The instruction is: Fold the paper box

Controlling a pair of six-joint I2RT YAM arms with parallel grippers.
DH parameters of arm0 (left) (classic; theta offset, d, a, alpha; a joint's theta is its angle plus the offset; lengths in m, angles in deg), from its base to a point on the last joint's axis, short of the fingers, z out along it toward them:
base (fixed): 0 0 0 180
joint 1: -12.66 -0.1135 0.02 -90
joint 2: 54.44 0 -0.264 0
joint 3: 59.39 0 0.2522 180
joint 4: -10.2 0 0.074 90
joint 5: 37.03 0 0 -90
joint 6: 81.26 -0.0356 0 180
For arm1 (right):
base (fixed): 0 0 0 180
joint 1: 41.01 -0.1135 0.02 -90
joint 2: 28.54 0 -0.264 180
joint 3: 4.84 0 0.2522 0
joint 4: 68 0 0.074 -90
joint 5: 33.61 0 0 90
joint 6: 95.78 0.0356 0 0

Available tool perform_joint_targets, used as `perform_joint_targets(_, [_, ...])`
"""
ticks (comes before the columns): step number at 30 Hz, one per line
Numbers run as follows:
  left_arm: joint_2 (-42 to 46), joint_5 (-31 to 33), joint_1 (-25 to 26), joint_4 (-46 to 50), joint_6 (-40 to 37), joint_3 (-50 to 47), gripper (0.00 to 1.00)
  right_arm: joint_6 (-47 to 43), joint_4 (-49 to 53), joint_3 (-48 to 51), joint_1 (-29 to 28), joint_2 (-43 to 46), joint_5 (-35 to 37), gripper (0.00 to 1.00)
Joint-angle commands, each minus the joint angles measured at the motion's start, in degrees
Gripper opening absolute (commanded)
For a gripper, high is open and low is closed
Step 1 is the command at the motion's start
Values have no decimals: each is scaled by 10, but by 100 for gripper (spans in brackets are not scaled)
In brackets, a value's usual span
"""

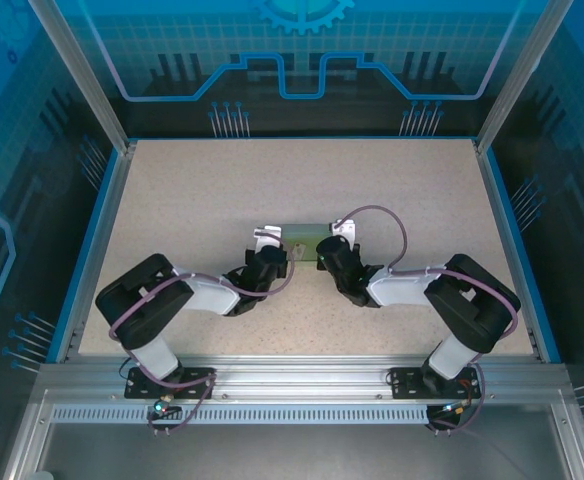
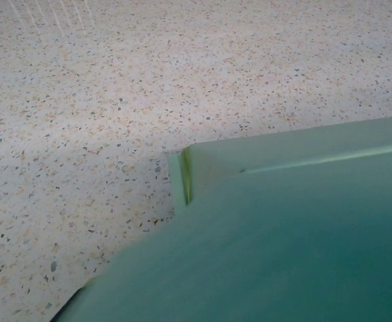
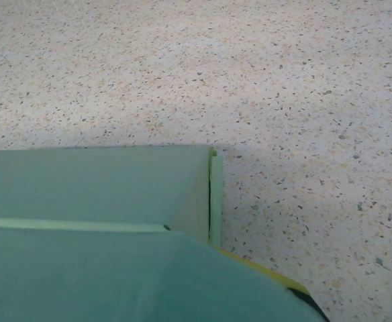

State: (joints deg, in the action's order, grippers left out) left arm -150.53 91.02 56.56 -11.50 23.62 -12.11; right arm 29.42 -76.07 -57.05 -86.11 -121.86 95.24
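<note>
The paper box [image 1: 305, 240], of pale mint-green card, lies near the middle of the speckled table [image 1: 202, 180], about midway between its left and right edges, with the left pincer [image 1: 284, 251] at its left end and the right pincer [image 1: 325, 250] at its right end. The right pincer's jaws are together, though whether card lies between them cannot be told; the left pincer's jaws cannot be made out. In the left wrist view the card lies close beneath the camera, a creased panel ending at a narrow flap [image 2: 184, 180].
</note>
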Motion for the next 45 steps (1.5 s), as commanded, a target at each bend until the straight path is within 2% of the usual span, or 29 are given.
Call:
perform_joint_targets(1, [25, -7, 2, 26, 10, -9, 16, 16, 27, 6, -8, 8, 27, 4])
perform_joint_targets(9, [55, -36, 2, 50, 24, -21, 36, 11, 40, -2, -8, 9, 35, 4])
perform_joint_targets(13, [79, -82, 3, 86, 24, -23, 47, 7, 43, -6, -8, 9, 38, 4])
perform_joint_targets(16, [98, -120, 2, 127, 27, -17, 52, 6, 45, -9, -7, 9, 37, 4])
perform_joint_targets(23, [173, -205, 2, 224, 34, -18, 54, -9, 48, -18, -4, 7, 37, 4])
perform_joint_targets(30, [287, -232, -6, 385, 8, 44, 54, -20, 45, -29, -2, 1, 32, 4])
perform_joint_targets(35, [331, -269, -37, 443, 4, 96, 55, -22, 37, -30, 2, -7, 23, 4])
perform_joint_targets(40, [301, -316, -97, 459, 12, 161, 56, -24, 31, -30, 3, -10, 18, 4])
perform_joint_targets(45, [196, -358, -143, 478, 11, 245, 57, -31, 29, -31, 6, -8, 15, 4])
